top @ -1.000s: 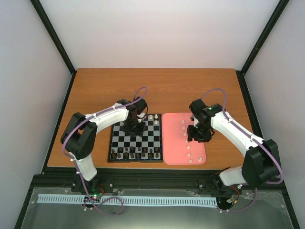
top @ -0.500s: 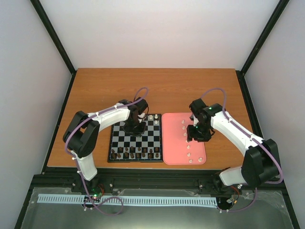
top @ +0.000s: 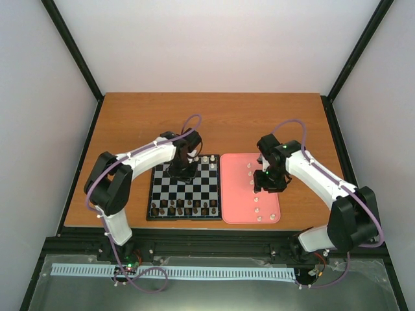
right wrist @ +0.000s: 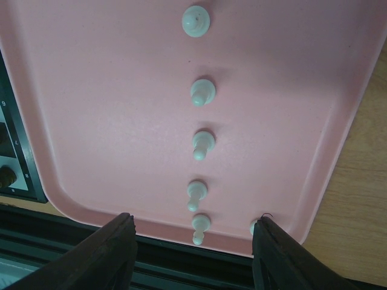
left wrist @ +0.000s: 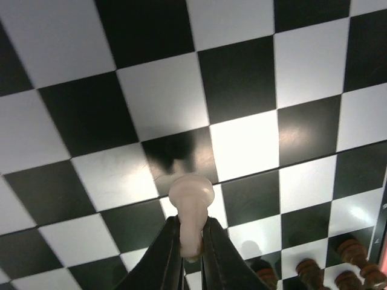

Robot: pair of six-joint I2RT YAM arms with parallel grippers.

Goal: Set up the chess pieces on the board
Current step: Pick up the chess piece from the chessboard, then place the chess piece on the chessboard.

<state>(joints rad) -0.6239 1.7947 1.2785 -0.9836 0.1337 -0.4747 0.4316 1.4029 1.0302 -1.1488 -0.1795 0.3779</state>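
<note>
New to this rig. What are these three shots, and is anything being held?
Two robot arms are bolted at the near edge of a table. The overhead shot shows both: the left arm over a board with dark pieces along its near edge, the right arm over a pink tray. The other two shots come from a camera on each wrist. The left gripper is shut on a cream piece over the board. The right gripper is open and empty above a row of cream pieces on the tray.
</note>
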